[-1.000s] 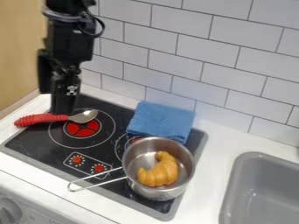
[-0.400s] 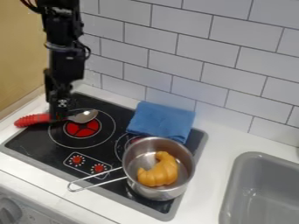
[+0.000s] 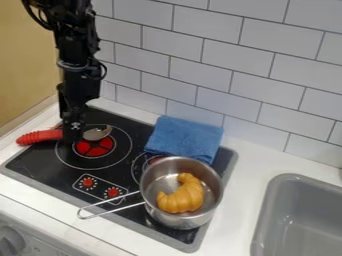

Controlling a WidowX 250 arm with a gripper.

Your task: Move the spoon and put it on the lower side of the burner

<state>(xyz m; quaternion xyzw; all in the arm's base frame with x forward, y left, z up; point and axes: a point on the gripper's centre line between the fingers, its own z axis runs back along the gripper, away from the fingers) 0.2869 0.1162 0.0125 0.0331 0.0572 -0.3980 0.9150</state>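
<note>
The spoon [image 3: 40, 137] lies across the left rear of the stove [image 3: 41, 167], its long axis running nearly left to right in the camera view, with the bowl [image 3: 99, 132] end slightly higher in the picture than the handle end. The ribbed red handle points left, its tip past the stove's edge and above the white table [image 3: 244, 200]; the metal bowl points right, over the upper part of the ring round the burner [image 3: 95, 149] with the red centre. The black claw [image 3: 72, 138] hangs down at the spoon's middle, hiding the stretch where handle and bowl meet. How far open it is I cannot tell, nor whether it grips the spoon or only sits in front of it. Nearer the camera and to the right, a steel pot [image 3: 151, 187] holds a yellow-orange croissant [image 3: 182, 197], and a folded blue cloth [image 3: 184, 137] lies behind the pot. The grey sink [image 3: 294, 220] is at the lower right
</note>
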